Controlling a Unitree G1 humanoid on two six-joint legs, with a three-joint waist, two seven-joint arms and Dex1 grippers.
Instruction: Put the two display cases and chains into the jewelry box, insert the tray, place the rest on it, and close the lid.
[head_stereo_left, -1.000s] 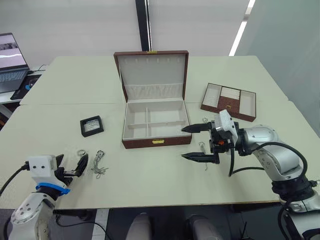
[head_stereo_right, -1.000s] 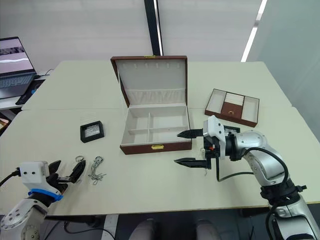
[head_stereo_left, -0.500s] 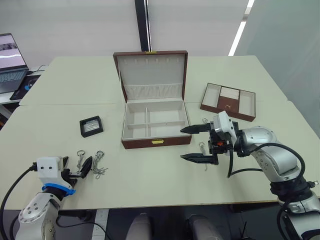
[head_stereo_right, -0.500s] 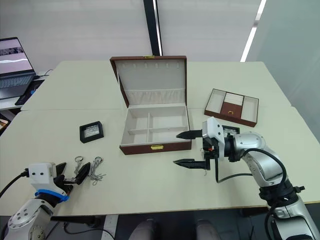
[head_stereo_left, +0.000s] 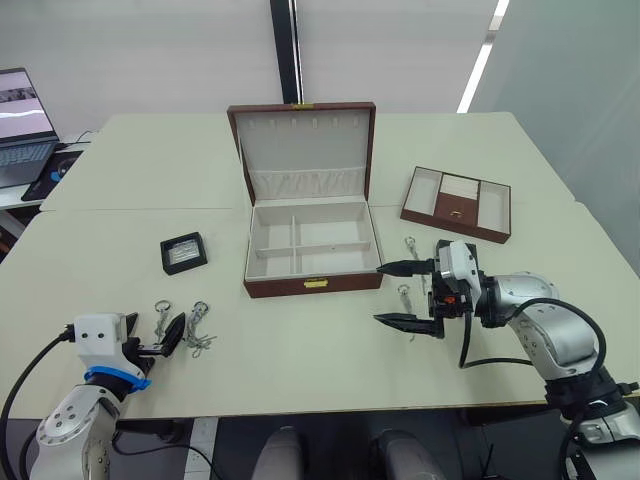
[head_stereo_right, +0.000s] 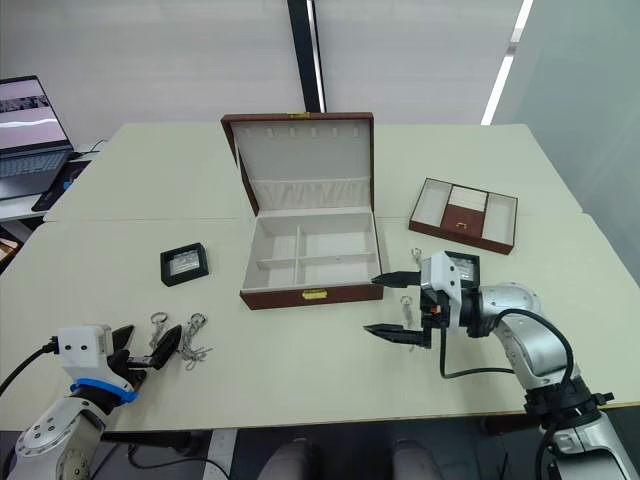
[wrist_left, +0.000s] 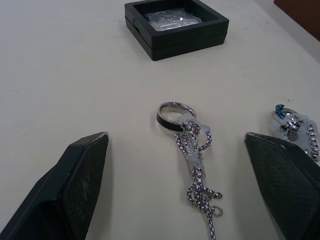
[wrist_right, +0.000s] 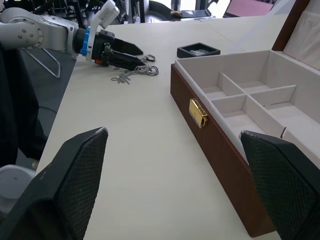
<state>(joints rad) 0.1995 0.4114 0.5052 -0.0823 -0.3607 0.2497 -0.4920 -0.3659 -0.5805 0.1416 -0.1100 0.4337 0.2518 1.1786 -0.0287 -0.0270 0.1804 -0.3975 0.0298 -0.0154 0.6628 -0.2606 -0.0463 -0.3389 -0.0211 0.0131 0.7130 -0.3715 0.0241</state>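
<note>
My right gripper (head_stereo_left: 407, 293), fingers spread wide with nothing between them, has dropped lower and drawn back toward my right since a second ago, and now hovers just off the front right corner of the jewelry box (head_stereo_left: 312, 250); forearm lies low over the counter (head_stereo_left: 300, 350), pointing toward my left. Two small chain pieces (head_stereo_left: 405, 293) lie on the counter beside this gripper, one between its fingers as seen from above. My left gripper (head_stereo_left: 160, 337), fingers also apart and empty, has stayed nearly in place and sits with its tips at the ring chain (wrist_left: 189, 145) and the second chain (wrist_left: 295, 127), the ring chain lying between the two fingers without touching either. One black display case (head_stereo_left: 183, 251) rests flat on the counter beyond the chains, left of the box. Jewelry box: lid upright and open, divided compartments empty. Tray (head_stereo_left: 457, 203): on the counter to the right of the box, well apart from it. Laptop (head_stereo_left: 24, 125): far left, open.
</note>
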